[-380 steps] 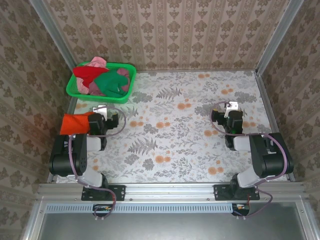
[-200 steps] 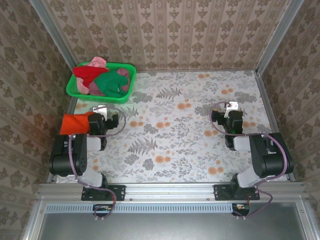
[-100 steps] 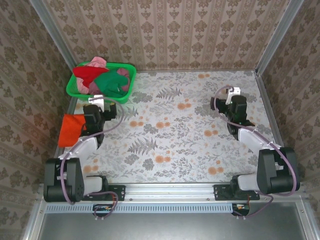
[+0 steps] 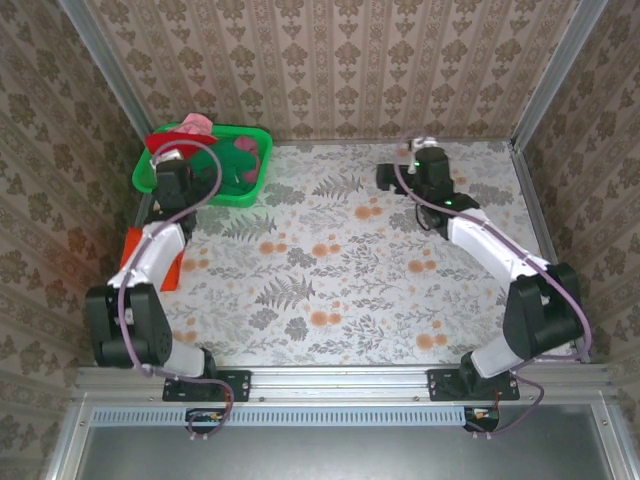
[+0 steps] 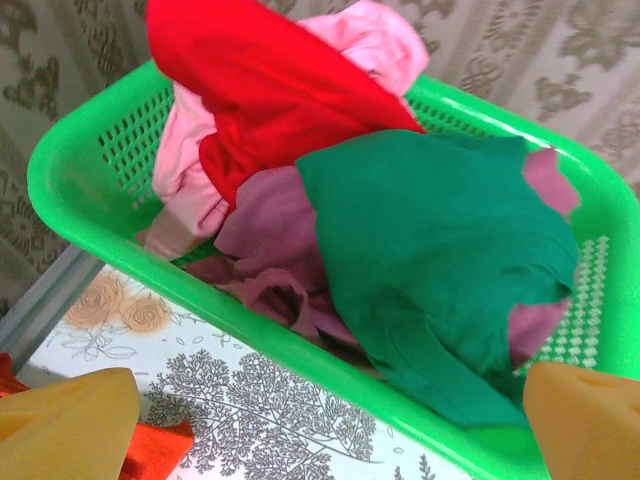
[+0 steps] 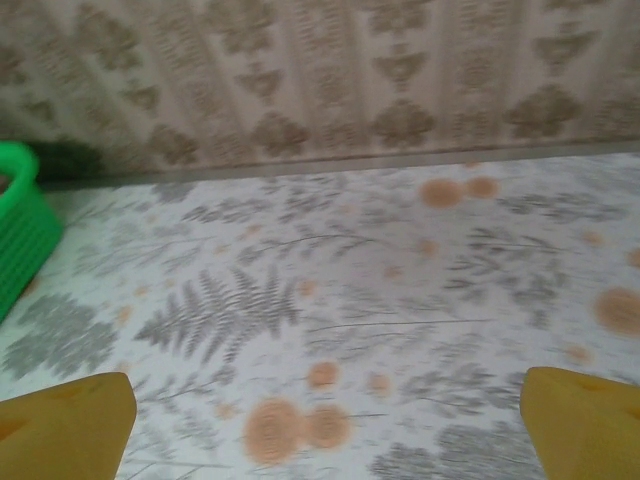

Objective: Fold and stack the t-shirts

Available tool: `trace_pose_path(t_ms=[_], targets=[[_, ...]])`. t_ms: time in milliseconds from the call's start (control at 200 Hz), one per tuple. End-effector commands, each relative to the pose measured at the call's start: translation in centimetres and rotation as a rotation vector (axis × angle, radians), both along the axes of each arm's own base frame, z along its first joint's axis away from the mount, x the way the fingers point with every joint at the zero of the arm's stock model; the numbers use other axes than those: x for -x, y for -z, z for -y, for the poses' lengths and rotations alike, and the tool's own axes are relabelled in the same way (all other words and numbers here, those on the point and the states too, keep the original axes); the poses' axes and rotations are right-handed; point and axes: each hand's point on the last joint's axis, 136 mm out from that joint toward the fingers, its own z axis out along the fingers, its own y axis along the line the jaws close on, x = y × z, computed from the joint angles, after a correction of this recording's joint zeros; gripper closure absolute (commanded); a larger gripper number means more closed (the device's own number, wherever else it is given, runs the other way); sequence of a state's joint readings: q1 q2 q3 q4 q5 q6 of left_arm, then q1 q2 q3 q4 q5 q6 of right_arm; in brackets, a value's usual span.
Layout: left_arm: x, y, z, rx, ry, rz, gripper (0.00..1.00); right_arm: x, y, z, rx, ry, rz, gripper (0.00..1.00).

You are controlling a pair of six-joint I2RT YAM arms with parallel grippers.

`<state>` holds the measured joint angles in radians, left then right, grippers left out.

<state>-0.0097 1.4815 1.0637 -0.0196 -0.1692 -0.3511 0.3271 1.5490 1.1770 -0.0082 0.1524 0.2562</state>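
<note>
Floral-print table (image 4: 340, 290), wallpapered walls | t-shirts (image 5: 440, 260) heaped in green basket (image 4: 255, 185), far-left corner | orange-red shirt (image 4: 166, 272) at left edge | left gripper (image 4: 172, 172) at basket's near rim, released, empty | right gripper (image 4: 392, 175) near far edge, released, empty

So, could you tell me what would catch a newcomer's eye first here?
The green basket in the table's far left corner, heaped with a red shirt, a green shirt and a pink shirt. Next, the orange shirt at the table's left edge, partly hidden by the left arm. The left claw hangs open at the basket's near side.
</note>
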Motion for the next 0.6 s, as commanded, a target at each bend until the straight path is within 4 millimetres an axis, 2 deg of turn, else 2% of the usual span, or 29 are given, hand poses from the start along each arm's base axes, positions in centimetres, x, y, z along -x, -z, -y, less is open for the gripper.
trace_pose_path(t_ms=[0, 165, 295, 415, 515, 595], targets=[[-1.0, 1.9, -0.6, 0.116, -0.08, -0.117, 0.0, 0.0, 0.0, -5.5, 0.036, -0.121, -0.015, 0.0], [-3.6, 4.0, -0.6, 0.193, -0.131, -0.244, 0.0, 0.5, 0.0, -14.1, 0.011, -0.304, -0.021, 0.0], [-5.1, 6.2, -0.3, 0.237, -0.169, -0.313, 0.02, 1.3, 0.6, -18.8, -0.01, -0.392, -0.038, 0.0], [-6.4, 7.4, 0.5, 0.289, -0.173, -0.342, 0.1, 2.1, 1.4, -21.2, -0.026, -0.434, -0.058, 0.0], [-7.1, 8.2, 1.3, 0.325, -0.175, -0.364, 0.14, 2.3, 1.8, -21.7, -0.028, -0.441, -0.073, 0.0], [-7.4, 8.8, 1.9, 0.363, -0.186, -0.375, 0.21, 2.3, 1.8, -21.6, -0.014, -0.442, -0.075, 0.0]])
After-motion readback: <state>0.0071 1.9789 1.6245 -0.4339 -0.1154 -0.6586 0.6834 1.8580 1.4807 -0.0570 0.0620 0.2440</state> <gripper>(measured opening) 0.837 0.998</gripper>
